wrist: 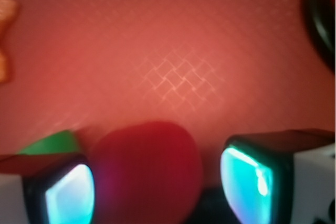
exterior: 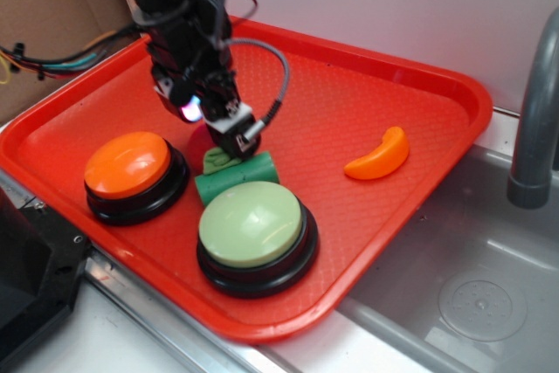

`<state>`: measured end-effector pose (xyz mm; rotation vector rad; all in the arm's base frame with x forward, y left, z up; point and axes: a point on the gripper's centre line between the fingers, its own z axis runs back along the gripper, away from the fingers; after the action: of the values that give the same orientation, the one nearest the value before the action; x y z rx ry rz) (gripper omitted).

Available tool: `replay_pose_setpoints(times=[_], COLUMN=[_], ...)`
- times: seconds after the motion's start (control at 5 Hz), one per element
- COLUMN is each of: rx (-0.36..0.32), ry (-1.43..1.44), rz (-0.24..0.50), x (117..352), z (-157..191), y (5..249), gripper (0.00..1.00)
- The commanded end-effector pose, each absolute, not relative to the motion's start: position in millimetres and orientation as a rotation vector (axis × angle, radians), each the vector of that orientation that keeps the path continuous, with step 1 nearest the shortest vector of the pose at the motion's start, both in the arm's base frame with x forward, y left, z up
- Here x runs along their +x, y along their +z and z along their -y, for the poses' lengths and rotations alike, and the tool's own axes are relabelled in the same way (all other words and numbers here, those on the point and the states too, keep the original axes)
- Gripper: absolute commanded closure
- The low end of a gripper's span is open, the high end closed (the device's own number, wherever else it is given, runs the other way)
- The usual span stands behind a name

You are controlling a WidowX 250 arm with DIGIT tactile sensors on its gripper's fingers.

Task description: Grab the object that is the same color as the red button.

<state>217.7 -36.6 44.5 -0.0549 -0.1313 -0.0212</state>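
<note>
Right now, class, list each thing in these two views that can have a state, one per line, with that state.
gripper: fingers either side of the red fruit, contact unclear
red fruit: between the fingers, resting on the tray
green cylinder: lying on its side
orange crescent: lying flat, apart from everything
orange button: upright, untouched
pale-green button: upright, untouched

No text, label, brand, number or sign can be read in either view — the red plastic tray (exterior: 419,102) shows only a woven surface pattern, and the orange-topped round push button (exterior: 127,164) and the pale-green-topped round push button (exterior: 251,224) have plain domes. The cardboard (exterior: 65,6) at the upper left of the exterior view is blank — the wrist view is too blurred for any marking.
</note>
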Motion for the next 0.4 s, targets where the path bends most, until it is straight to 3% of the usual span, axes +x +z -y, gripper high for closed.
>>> replay_pose_setpoints(times=[0.0, 0.2], rx=[-0.105, -0.116], ry=[-0.067, -0.069], rz=[0.060, 0.037], x=[216.5, 205.5], z=[31.4, 29.9], y=[24.9, 23.6], gripper=[0.00, 1.00])
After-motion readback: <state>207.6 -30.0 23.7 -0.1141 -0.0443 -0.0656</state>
